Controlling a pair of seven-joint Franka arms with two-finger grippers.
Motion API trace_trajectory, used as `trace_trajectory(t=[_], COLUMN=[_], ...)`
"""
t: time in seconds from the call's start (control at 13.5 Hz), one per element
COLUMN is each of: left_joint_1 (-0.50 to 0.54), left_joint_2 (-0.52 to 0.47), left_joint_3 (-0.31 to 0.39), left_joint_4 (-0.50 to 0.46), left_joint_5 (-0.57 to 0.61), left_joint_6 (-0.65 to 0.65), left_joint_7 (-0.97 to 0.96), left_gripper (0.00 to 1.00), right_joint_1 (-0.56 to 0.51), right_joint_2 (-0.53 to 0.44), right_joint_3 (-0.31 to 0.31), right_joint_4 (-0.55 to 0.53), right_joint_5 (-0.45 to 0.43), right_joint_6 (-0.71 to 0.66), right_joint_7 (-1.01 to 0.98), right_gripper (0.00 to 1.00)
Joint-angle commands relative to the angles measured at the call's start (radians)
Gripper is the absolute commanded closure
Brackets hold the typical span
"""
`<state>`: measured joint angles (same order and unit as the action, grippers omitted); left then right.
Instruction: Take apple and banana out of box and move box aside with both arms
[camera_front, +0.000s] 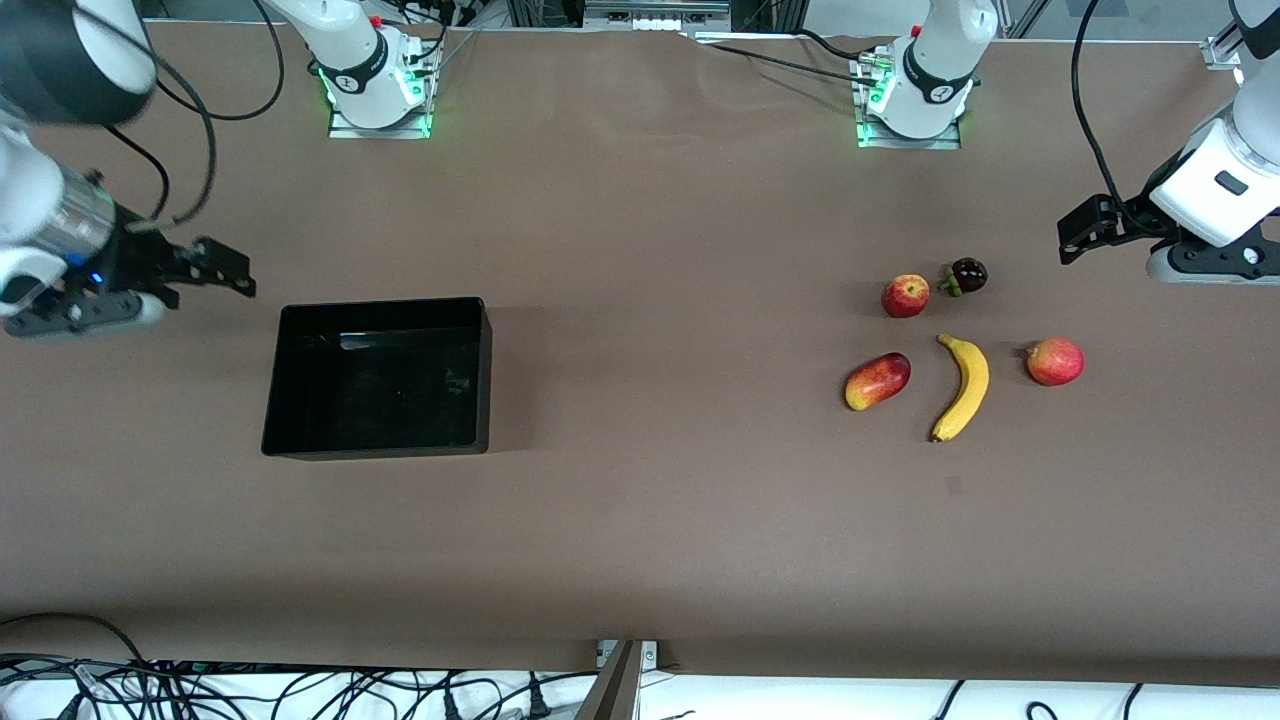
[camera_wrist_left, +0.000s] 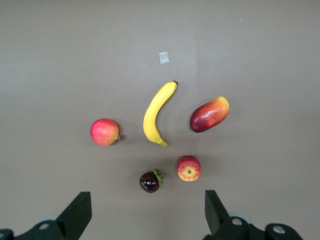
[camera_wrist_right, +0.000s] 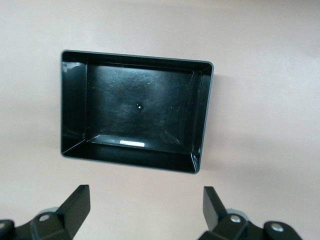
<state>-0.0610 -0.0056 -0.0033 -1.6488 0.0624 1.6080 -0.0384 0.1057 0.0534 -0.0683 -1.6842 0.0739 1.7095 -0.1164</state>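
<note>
The black box (camera_front: 380, 304) sits empty on the brown table toward the right arm's end; it also shows in the right wrist view (camera_wrist_right: 203, 115). My right gripper (camera_front: 232, 270) hangs open and empty over bare table beside the box (camera_wrist_right: 146, 206). The yellow banana (camera_front: 962, 387) and the small red apple (camera_front: 905, 296) lie toward the left arm's end; both show in the left wrist view, the banana (camera_wrist_left: 154, 114) and the apple (camera_wrist_left: 189, 168). My left gripper (camera_front: 1070, 238) hangs open and empty over bare table beside the fruits (camera_wrist_left: 148, 210).
A dark mangosteen (camera_front: 967, 276) lies next to the apple. A red-yellow mango (camera_front: 877, 381) and a round red fruit (camera_front: 1054, 361) flank the banana. A small grey patch (camera_front: 953, 486) marks the table nearer the front camera. Cables run along the table's front edge.
</note>
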Motion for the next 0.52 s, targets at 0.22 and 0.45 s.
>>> trace_trajectory(t=[0.22, 0.45], left_joint_1=[-0.002, -0.002], left_joint_2=[0.009, 0.009], left_joint_3=[-0.001, -0.001], left_joint_4=[0.026, 0.026], left_joint_5=[-0.009, -0.009], left_joint_6=[-0.022, -0.022], left_joint_7=[-0.001, -0.001], left_gripper=[0.00, 0.00], right_joint_1=[-0.001, -0.001], right_joint_2=[-0.014, -0.012], right_joint_3=[0.001, 0.001], right_joint_4=[0.040, 0.043], right_joint_5=[-0.049, -0.037], right_joint_6=[-0.034, -0.034], right_joint_7=[-0.002, 0.007], right_gripper=[0.00, 0.00])
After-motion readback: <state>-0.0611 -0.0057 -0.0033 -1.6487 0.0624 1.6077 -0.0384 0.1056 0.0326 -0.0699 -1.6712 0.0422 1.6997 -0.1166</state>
